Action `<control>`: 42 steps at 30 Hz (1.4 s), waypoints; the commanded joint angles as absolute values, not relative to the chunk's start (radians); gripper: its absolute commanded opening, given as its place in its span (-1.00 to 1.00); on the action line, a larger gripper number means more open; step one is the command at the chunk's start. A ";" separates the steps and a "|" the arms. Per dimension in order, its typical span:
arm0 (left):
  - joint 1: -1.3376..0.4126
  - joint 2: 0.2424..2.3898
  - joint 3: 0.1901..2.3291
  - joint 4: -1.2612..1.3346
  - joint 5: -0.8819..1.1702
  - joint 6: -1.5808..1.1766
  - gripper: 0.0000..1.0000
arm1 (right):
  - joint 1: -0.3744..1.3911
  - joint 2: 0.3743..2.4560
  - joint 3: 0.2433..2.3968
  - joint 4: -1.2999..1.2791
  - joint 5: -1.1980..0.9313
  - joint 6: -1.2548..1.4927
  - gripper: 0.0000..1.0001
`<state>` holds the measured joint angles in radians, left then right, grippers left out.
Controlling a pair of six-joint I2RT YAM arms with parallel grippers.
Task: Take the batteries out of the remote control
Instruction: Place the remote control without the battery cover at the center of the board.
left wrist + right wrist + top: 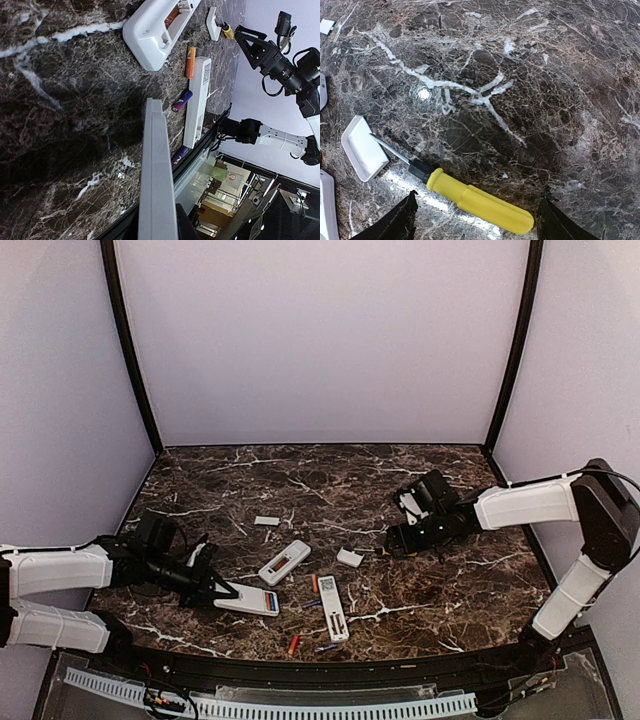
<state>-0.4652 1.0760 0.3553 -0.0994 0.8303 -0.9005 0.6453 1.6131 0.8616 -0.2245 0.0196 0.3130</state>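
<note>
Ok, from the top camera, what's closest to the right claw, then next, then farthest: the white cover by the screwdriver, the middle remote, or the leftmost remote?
Starting from the right gripper:
1. white cover, just to its left.
2. middle remote, at the table's centre.
3. leftmost remote, far over on the left.

White shells (525,505), black joints (610,515), black left claw (228,592), right claw (386,548).

Left pincer (222,591) low, clamped on one remote (250,601), right pincer (390,543) spread wide, tilted downward
</note>
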 commanded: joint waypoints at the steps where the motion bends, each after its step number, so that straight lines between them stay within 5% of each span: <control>1: -0.471 1.111 0.360 -0.073 0.860 -0.868 -1.00 | 0.637 1.655 0.883 -0.224 0.022 0.280 0.57; 23: -0.466 1.308 0.449 -0.148 0.687 -0.752 -0.83 | 0.713 1.712 0.899 -0.279 -0.088 0.333 -0.04; 42: -0.432 1.347 0.433 -0.195 0.629 -0.720 -0.16 | 0.754 1.754 0.922 -0.277 -0.031 0.374 -0.71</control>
<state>-0.4400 1.3365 0.4568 -0.1314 0.6964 -0.7284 0.7403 1.7252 0.9195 -0.2550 -0.0341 0.3679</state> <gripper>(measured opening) 0.398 0.171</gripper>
